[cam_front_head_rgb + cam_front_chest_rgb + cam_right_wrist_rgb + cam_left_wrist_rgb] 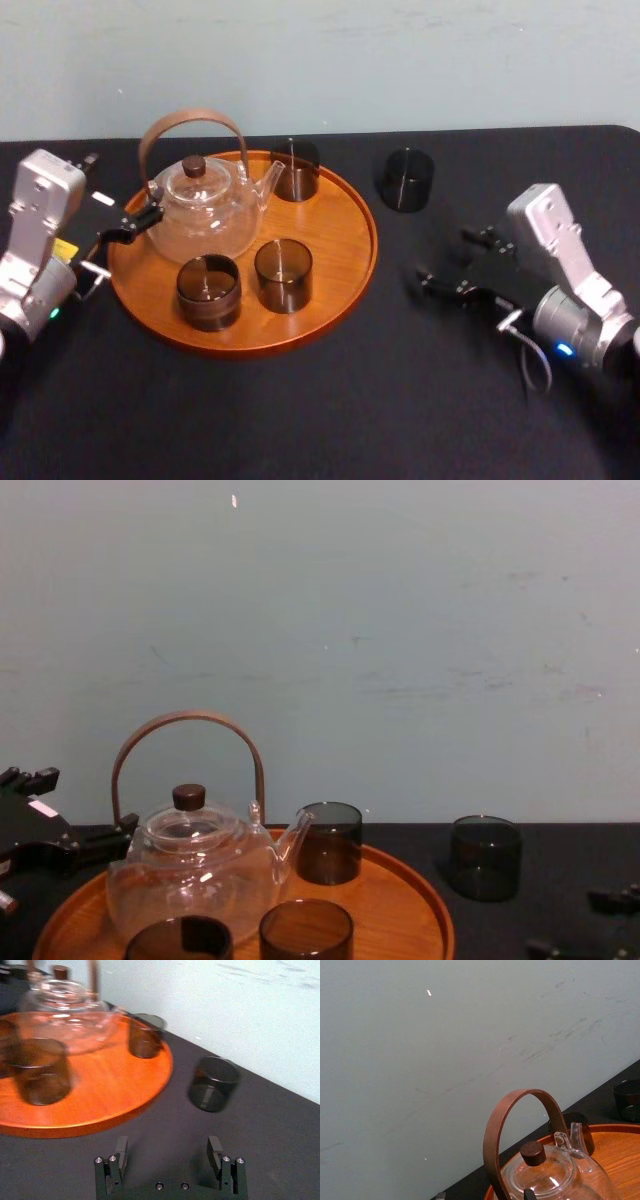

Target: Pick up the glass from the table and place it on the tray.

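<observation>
Glass point(405, 179): dark, apparently smooth cylinder

- A clear teapot point(555, 1180) stands on the orange-brown tray point(620, 1152), its brown handle point(492, 1140) arching over a dark knob point(533, 1153).
- With the wall point(445, 1035) at twelve o'clock, its spout point(577, 1142) points near three.
- A smoky glass point(588, 1137) sits on the tray just beyond the spout.
- Farther that way, a dark glass point(626, 1100) stands on the black worktop point(600, 1105).
</observation>
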Robot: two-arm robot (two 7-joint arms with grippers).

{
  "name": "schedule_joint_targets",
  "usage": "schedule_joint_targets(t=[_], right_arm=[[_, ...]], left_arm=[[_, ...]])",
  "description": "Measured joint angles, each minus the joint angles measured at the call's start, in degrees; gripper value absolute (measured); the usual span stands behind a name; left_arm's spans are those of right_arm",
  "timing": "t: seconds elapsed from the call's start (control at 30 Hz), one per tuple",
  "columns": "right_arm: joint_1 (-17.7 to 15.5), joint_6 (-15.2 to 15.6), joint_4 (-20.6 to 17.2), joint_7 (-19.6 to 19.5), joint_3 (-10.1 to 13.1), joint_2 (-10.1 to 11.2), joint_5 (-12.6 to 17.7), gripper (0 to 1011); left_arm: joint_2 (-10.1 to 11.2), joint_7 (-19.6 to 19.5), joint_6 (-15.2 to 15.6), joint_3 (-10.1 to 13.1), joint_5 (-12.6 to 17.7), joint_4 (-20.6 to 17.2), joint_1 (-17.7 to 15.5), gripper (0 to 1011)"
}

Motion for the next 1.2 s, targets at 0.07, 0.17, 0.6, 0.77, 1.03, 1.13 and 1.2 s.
schedule_joint_targets(t=[0.07, 0.17, 0.6, 0.77, 1.03, 1.13, 1.2], right_arm=[[0.61, 0.23, 1.00, -0.63, 0.94, -0.24, -0.21, 1002], [1.64, 0.53, 2.28, -0.98, 2.00, -0.57, -0.35, 1002], [9.40, 2.15, 9.45, -0.72, 3.34, -3.53, -1.25, 1002], [12.49, 2.36, 12.21, -0.11, 2.37, -4.99, -2.04, 1002], [16.61, 2.45, 16.79, 0.90, 0.33, -7.21, -3.34, 1002], [18.28, 2.27, 19.13, 1.05, -0.39, -8.14, -3.98, 1002], [19.52, 1.99, 21.00, 1.07, -0.84, -8.81, -4.50, 1002]], left_arm=[[0.00, 0.00, 0.00, 0.00, 0.00, 0.00, 0.00, 1009], [0.00, 0.00, 0.00, 0.00, 0.00, 0.00, 0.00, 1010], [0.00, 0.00, 0.00, 0.00, 0.00, 0.00, 0.00, 1009], [0.00, 0.00, 0.00, 0.00, 0.00, 0.00, 0.00, 1010], [0.00, 0.00, 0.00, 0.00, 0.00, 0.00, 0.00, 1009], [0.00, 0.00, 0.00, 0.00, 0.00, 0.00, 0.00, 1009], [0.00, 0.00, 0.00, 0.00, 0.00, 0.00, 0.00, 1010]])
